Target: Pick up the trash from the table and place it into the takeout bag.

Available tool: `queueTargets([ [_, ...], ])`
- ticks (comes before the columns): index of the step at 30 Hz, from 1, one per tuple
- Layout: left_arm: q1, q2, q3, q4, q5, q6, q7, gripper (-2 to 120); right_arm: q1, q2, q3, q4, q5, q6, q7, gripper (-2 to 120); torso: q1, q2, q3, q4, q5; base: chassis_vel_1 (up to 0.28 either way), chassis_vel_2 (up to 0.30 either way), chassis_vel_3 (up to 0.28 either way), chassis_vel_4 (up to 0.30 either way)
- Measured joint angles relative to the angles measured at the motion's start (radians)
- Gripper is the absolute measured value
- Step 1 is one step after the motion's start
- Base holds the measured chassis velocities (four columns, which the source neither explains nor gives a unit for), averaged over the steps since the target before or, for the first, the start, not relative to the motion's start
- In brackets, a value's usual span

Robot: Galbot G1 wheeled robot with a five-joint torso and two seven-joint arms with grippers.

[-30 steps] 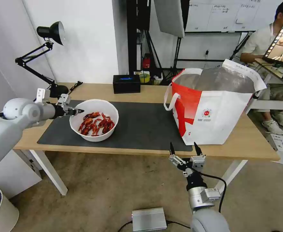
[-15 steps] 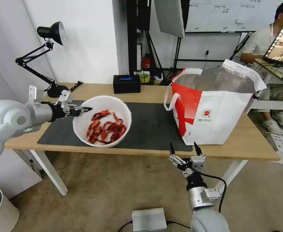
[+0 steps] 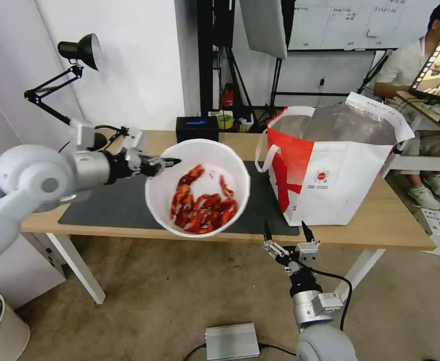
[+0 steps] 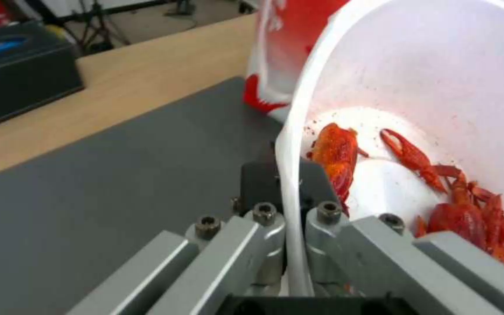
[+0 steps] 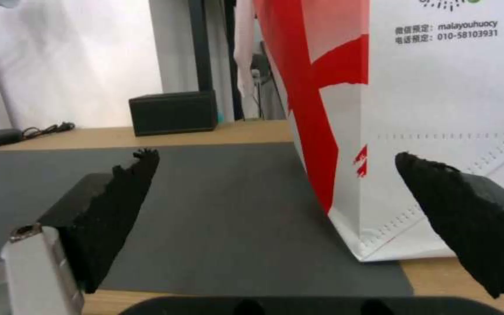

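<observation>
The left end effector (image 3: pixel 167 162) is clamped on the rim of the white bowl (image 3: pixel 198 188). It holds the bowl up in the air, over the near edge of the bench (image 3: pixel 395 220). The bowl is tipped toward the camera, so you can look right inside. Red shells (image 3: pixel 202 208) lie in a heap at the low side of the bowl. In the left wrist view, the thin white rim of the bowl (image 4: pixel 290 175) runs between the two fingers (image 4: pixel 264 214), one on the outside and one on the inside.

A dark grey mat (image 3: pixel 115 205) lies on the bench under and behind the bowl. The takeout bag (image 3: pixel 330 165) stands upright on the right part of the bench. Its top is open and you can see silver lining inside. The bowl is to the left of the bag, near it but not touching.

The right end effector (image 3: pixel 285 234) hangs low in front of the bench, near the bag. Its two black fingers are wide apart and hold nothing.

A black tissue box (image 3: pixel 196 129) sits at the far edge of the bench. A black desk lamp (image 3: pixel 79 50) stands at the far left.
</observation>
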Motion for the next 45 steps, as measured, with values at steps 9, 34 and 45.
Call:
queueTargets([
  [9,-0.134,-0.165,0.144,0.054,-0.011,-0.001,-0.032,0,0.000,0.000,0.000,0.000,0.000,0.000,0.000,100,0.000,0.000,0.000,-0.0001,0.0000,0.000,0.000,0.000,0.000],
  [34,-0.348,-0.495,0.277,0.172,-0.133,-0.011,-0.151,0,0.000,0.000,0.000,0.000,0.000,0.000,0.000,100,0.000,0.000,0.000,0.0001,-0.0002,0.000,0.000,0.000,0.000],
  [45,-0.396,-0.638,0.299,0.273,-0.146,-0.017,-0.196,0,0.000,0.000,0.000,0.000,0.000,0.000,0.000,100,0.000,0.000,0.000,0.0000,0.0000,0.000,0.000,0.000,0.000],
])
